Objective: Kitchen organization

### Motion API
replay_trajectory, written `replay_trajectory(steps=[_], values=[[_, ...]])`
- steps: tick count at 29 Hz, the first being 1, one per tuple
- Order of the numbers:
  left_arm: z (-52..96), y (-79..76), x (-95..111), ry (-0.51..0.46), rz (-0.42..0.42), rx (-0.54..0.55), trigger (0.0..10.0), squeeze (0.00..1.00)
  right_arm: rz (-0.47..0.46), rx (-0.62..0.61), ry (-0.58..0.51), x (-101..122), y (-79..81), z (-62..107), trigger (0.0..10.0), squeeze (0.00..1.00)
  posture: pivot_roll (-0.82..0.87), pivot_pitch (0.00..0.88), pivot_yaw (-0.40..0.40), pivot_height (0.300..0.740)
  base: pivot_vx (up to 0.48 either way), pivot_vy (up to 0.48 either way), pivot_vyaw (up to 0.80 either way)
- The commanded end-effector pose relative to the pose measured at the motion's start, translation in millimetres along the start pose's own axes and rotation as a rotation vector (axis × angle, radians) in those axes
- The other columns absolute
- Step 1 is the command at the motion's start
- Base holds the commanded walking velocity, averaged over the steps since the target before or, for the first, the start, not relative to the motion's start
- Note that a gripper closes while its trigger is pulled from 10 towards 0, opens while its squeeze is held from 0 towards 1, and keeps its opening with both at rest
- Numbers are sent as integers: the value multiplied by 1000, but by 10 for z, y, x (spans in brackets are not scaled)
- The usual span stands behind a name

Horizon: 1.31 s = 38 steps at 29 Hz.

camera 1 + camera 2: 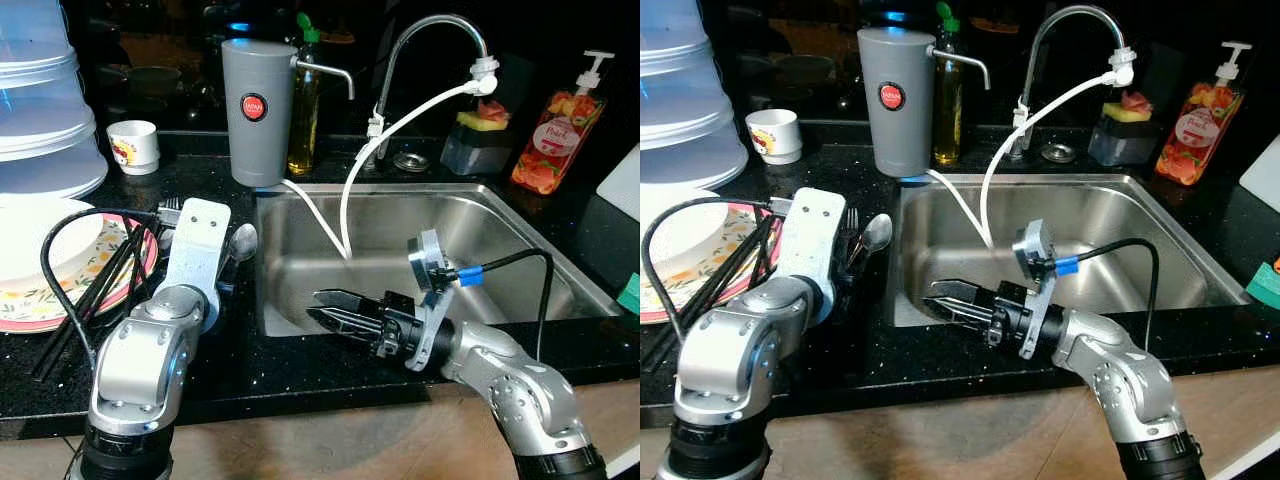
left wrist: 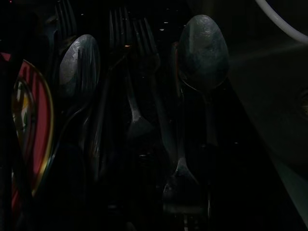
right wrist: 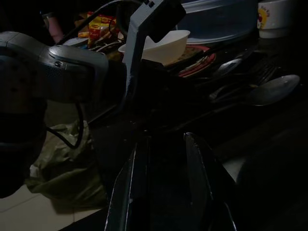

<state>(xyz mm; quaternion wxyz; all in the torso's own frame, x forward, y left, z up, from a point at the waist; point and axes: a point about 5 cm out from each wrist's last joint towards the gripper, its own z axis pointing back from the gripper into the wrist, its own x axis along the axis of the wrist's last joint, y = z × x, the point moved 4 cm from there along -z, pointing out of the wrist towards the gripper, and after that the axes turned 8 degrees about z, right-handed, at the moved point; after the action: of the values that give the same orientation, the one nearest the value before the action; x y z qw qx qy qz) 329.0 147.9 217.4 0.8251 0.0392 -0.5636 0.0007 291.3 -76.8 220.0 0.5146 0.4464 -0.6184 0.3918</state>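
Several spoons and forks lie on the black counter between the plate and the sink. One spoon (image 1: 243, 240) rests closest to the sink edge, with forks (image 1: 850, 220) beside it. My left arm (image 1: 190, 260) hangs over this cutlery and its wrist covers the gripper. In the dark left wrist view I make out two spoon bowls (image 2: 204, 53) and fork tines (image 2: 139, 43) just ahead. My right gripper (image 1: 322, 306) is above the front left corner of the sink (image 1: 520, 230), pointing left toward the cutlery, open and holding nothing.
A flowered plate (image 1: 30, 310) with a white bowl and black chopsticks (image 1: 100, 285) sits at left, below stacked clear containers (image 1: 40, 110). Behind the sink stand a grey water filter (image 1: 257, 110), faucet (image 1: 430, 30) with white hose, a small cup (image 1: 133, 146) and a soap bottle (image 1: 555, 130).
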Motion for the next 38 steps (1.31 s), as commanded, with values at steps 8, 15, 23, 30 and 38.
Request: replay_trajectory(steps=[8, 15, 23, 30, 38], values=[[-19, 23, -28, 9, -8, 10, 0, 0, 3, -2, 1, 21, 17, 16, 10000, 0, 1, 60, -50, 740, 0, 0, 0], [-7, 58, 47, -17, -14, 25, 0, 0, -5, -4, -6, 24, 17, 16, 10000, 0, 2, 57, -50, 740, 0, 0, 0], [10, 62, 140, -49, -19, 27, 0, 0, -6, -10, -12, 31, 1, 23, 10000, 0, 5, 46, -49, 740, 0, 0, 0], [43, 47, 236, -85, -31, 24, 0, 0, -5, -12, -17, 37, 2, 25, 10000, 0, 6, 41, -49, 740, 0, 0, 0], [185, 39, 684, -291, 25, 30, 0, 0, -5, -14, -20, 52, -11, 30, 10000, 0, 5, 46, -51, 740, 0, 0, 0]])
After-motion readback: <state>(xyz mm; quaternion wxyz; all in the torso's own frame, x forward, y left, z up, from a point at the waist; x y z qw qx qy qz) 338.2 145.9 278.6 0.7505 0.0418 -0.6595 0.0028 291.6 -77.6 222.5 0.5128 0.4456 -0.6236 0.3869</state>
